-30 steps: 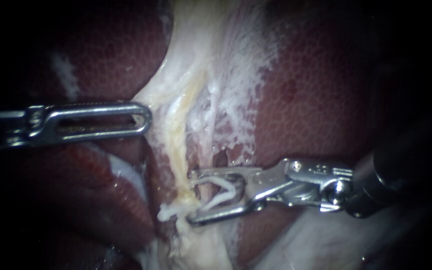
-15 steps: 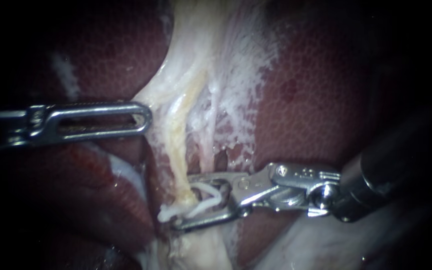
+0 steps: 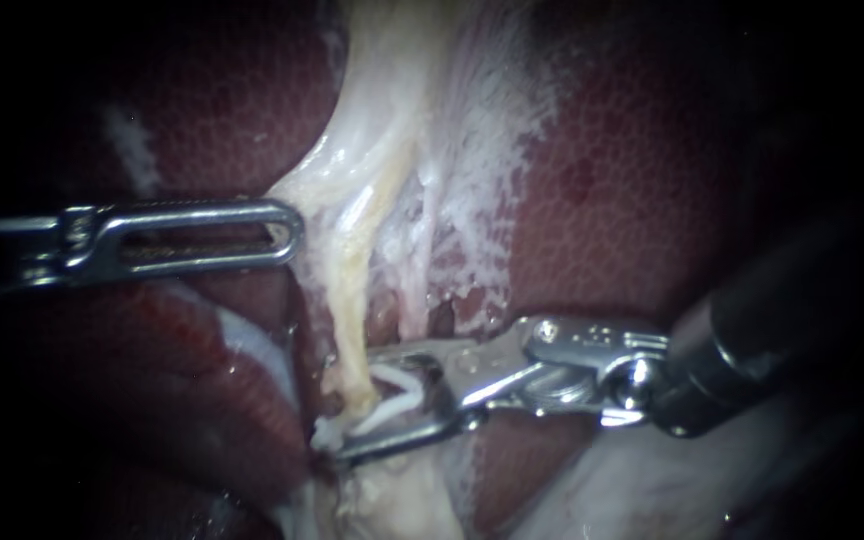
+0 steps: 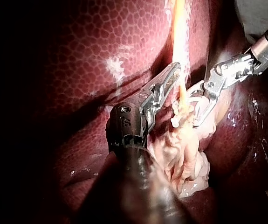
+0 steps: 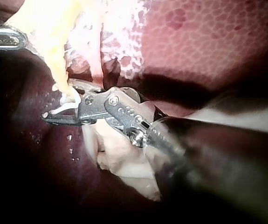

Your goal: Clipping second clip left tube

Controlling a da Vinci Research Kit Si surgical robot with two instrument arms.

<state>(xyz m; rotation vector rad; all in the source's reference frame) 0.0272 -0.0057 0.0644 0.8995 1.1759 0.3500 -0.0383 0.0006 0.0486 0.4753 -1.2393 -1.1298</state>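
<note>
The left tube [image 3: 352, 290] is a yellowish strand running down pale tissue between liver lobes. My right instrument [image 3: 357, 405] comes in from the right with a white clip [image 3: 397, 395] held between its jaws. The jaws and clip straddle the tube's lower end, one jaw on each side of it. The right wrist view shows the same: the right instrument [image 5: 58, 100], the clip [image 5: 68, 105] and the tube between. A small white piece [image 3: 327, 432] sits on the tube just left of the jaws. My left instrument [image 3: 292, 235] is shut on the pale tissue's edge, left of the tube.
Dark red liver [image 3: 632, 180] lies on both sides of the pale sheet. A paler second strand [image 3: 422, 260] runs right of the yellow tube. In the left wrist view a pale lump of tissue [image 4: 185, 154] lies under both instruments.
My right instrument has slid left, further across the tube, and its jaws are still about as wide open around the clip. My left instrument has stayed in place.
</note>
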